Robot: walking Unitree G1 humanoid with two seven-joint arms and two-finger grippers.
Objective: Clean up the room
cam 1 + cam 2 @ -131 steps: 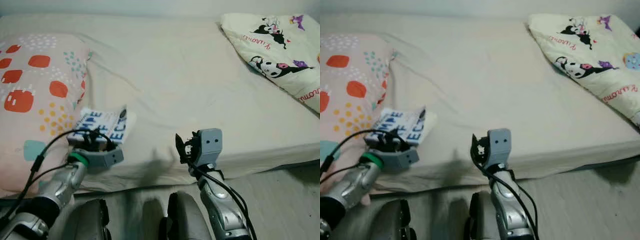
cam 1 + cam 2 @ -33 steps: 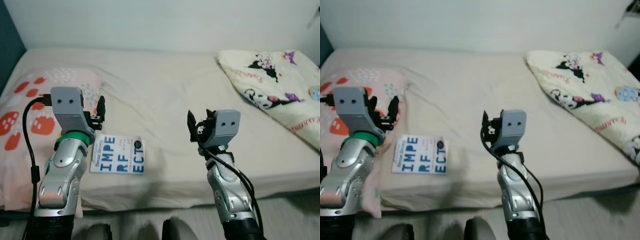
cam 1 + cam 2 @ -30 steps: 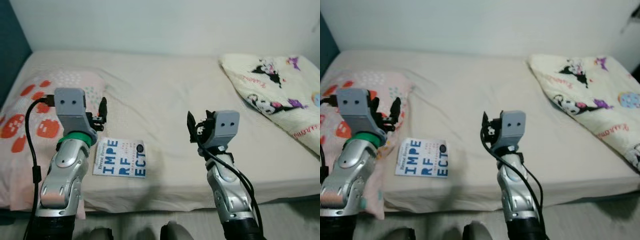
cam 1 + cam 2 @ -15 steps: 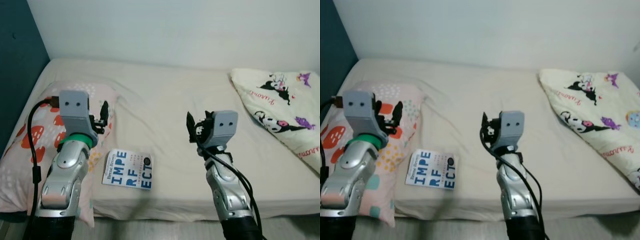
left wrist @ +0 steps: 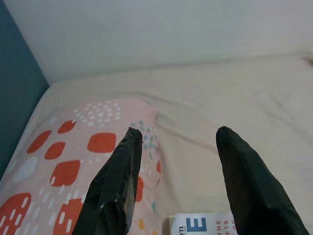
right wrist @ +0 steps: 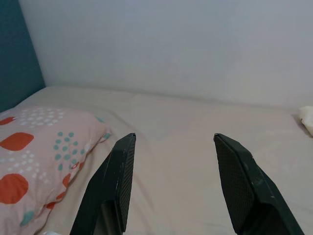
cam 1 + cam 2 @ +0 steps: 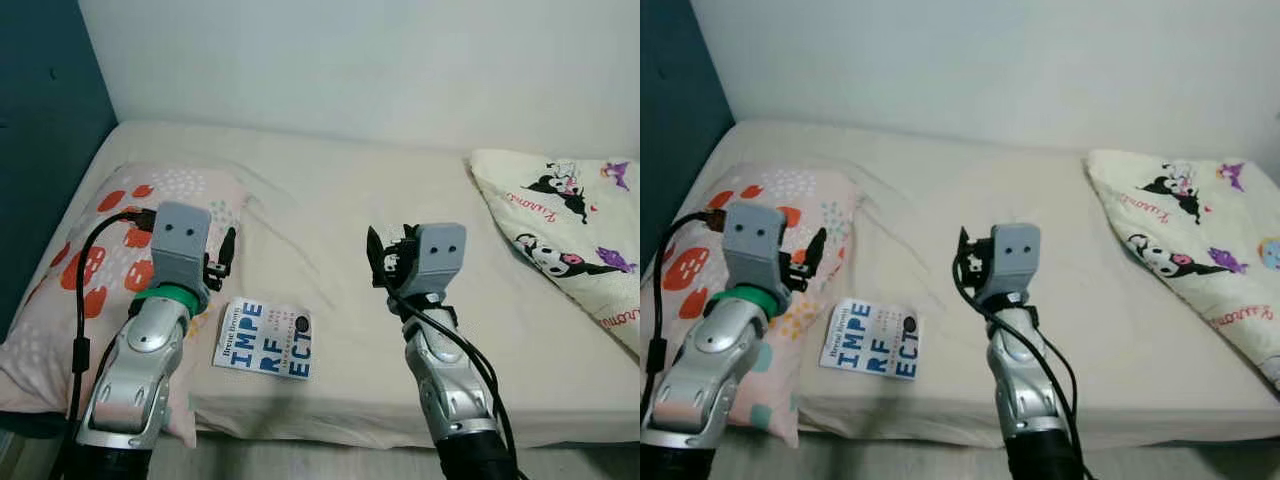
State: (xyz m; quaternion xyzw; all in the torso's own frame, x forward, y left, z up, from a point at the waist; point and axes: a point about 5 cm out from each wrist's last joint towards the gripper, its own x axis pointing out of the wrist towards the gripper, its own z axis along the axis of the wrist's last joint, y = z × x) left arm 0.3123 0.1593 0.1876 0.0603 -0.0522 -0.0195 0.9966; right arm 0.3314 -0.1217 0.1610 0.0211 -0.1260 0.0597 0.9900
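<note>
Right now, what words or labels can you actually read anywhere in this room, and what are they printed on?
"IMPE / RF / ECT", big blue letters in three rows on the cover of the book lying on the bed.
Small lettering down the book's edge: too small to read.
"E" and part of a smaller line, the same cover in the left wrist view: the smaller line is blurred.
Pink script on the cartoon blanket: too blurred to read.

Even, soft indoor light, no glare; faint shadows under arms on bed (image 7: 330,210); head views slightly soft, wrist views sharper.
</note>
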